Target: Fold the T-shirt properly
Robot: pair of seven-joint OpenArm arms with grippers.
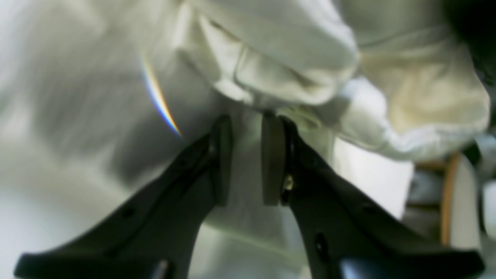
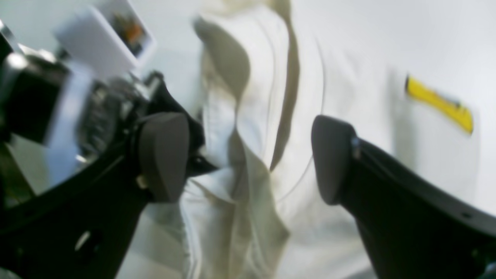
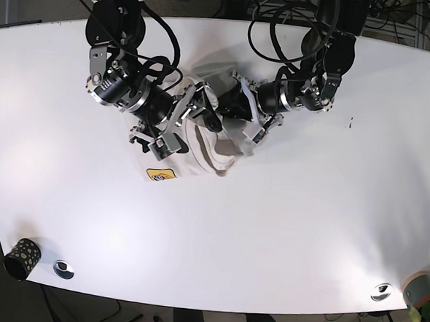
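The white T-shirt (image 3: 210,147) lies bunched in the middle of the white table, with a yellow label (image 3: 159,175) at its near left edge. In the left wrist view, my left gripper (image 1: 248,120) is partly shut by the T-shirt (image 1: 279,58), with an empty gap between the pads. In the base view, the left gripper (image 3: 232,100) is at the shirt's far right side. My right gripper (image 2: 246,155) is wide open above the wrinkled T-shirt (image 2: 252,97), holding nothing. The yellow label (image 2: 440,102) is to its right. In the base view, the right gripper (image 3: 184,126) hovers over the shirt's left part.
The two arms almost meet over the shirt. The left arm's body (image 2: 38,97) shows close beside my right gripper. A dark spotted cup (image 3: 21,257) and a metal disc (image 3: 63,268) sit at the near left corner. Another disc (image 3: 381,291) and a grey pot (image 3: 420,289) are at the near right.
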